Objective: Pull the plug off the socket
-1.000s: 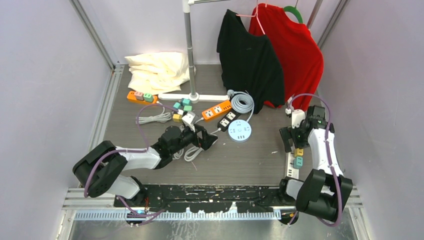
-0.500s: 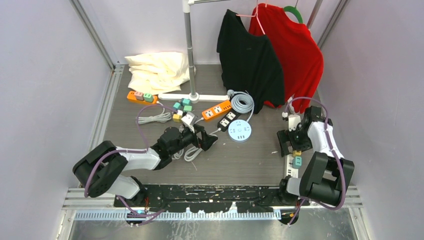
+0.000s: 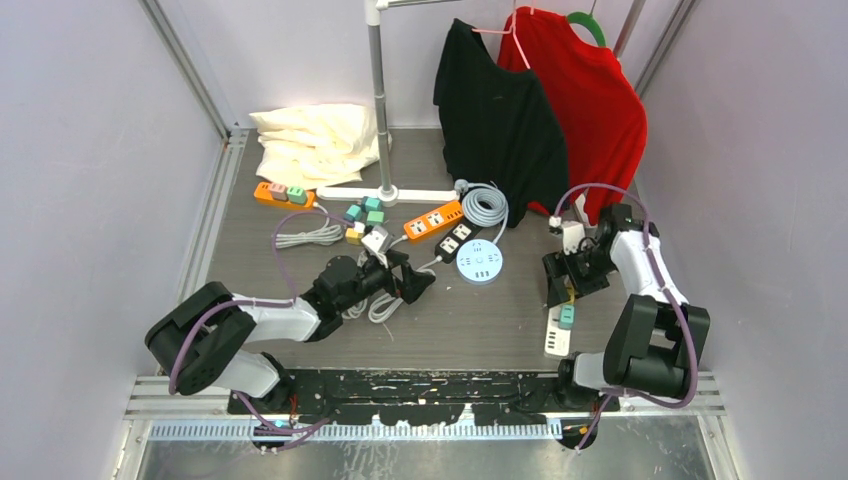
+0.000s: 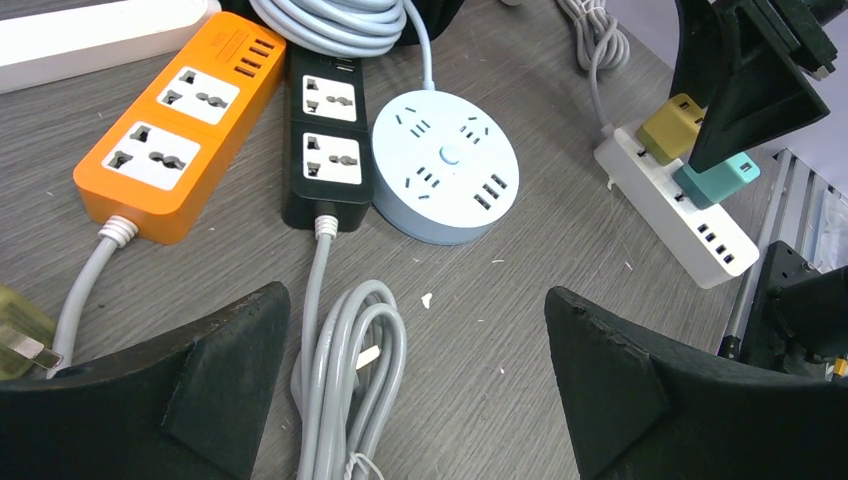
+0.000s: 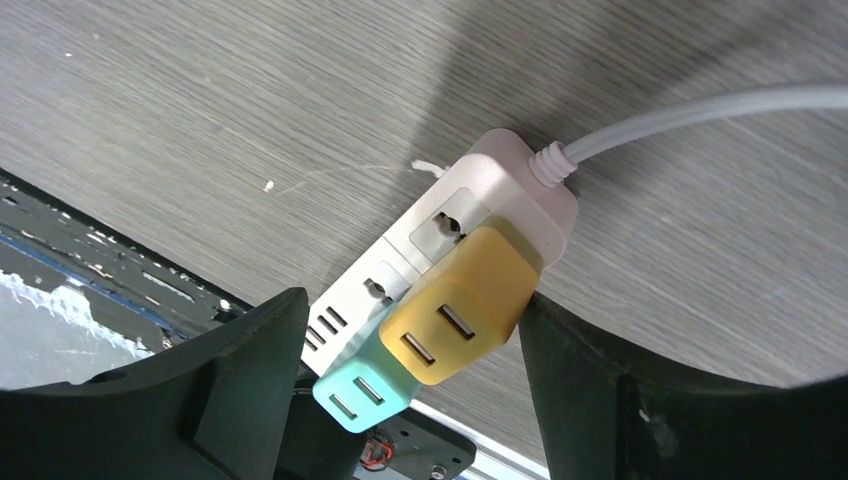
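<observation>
A white power strip (image 5: 420, 250) lies on the grey floor with a yellow plug (image 5: 460, 320) and a teal plug (image 5: 362, 392) standing in its sockets. My right gripper (image 5: 410, 300) is open and straddles both plugs; its right finger touches the yellow plug's side, while the left finger stands clear of them. From above, the right gripper (image 3: 562, 283) covers the strip's (image 3: 556, 338) far end, and the teal plug (image 3: 566, 315) shows just below it. My left gripper (image 4: 418, 300) hangs open over a grey cord bundle (image 4: 350, 370), holding nothing.
An orange strip (image 3: 433, 220), a black strip (image 3: 455, 240) and a round pale-blue socket (image 3: 479, 261) sit mid-floor. Loose coloured plugs (image 3: 362, 212), a second orange strip (image 3: 280, 192), pillows (image 3: 315, 140), a rack pole (image 3: 380, 100) and hanging shirts (image 3: 540, 110) stand behind.
My right gripper has swung left over the plugs and its jaws have narrowed. The white strip has shifted left with it. The left arm has stayed still.
</observation>
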You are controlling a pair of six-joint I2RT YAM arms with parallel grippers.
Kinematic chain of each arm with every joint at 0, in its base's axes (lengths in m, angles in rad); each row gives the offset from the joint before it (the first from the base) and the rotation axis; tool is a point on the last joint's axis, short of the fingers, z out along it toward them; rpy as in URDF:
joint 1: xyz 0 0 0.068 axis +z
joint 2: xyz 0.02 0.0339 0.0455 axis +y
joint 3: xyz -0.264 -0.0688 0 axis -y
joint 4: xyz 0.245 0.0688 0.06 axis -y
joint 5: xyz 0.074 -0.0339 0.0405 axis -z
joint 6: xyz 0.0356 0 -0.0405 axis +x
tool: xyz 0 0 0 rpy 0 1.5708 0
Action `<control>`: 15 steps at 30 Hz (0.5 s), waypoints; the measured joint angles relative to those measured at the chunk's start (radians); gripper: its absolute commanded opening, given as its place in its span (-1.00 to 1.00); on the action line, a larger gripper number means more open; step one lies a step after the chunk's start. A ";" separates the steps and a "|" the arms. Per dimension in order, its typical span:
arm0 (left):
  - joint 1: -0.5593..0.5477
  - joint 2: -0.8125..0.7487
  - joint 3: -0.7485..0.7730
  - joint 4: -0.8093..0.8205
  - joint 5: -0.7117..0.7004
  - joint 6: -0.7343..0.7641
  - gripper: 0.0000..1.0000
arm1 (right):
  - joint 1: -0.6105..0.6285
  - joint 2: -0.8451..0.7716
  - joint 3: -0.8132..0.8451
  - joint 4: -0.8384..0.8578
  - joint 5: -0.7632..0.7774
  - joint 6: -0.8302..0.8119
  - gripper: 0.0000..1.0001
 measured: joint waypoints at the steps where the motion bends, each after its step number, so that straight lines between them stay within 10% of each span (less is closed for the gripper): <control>1: 0.000 0.000 -0.002 0.001 0.000 0.000 0.93 | 0.019 0.005 0.004 0.000 -0.003 0.004 0.62; 15: 0.000 -0.012 -0.023 0.021 0.012 0.005 0.93 | 0.206 0.075 0.098 0.007 -0.087 0.103 0.65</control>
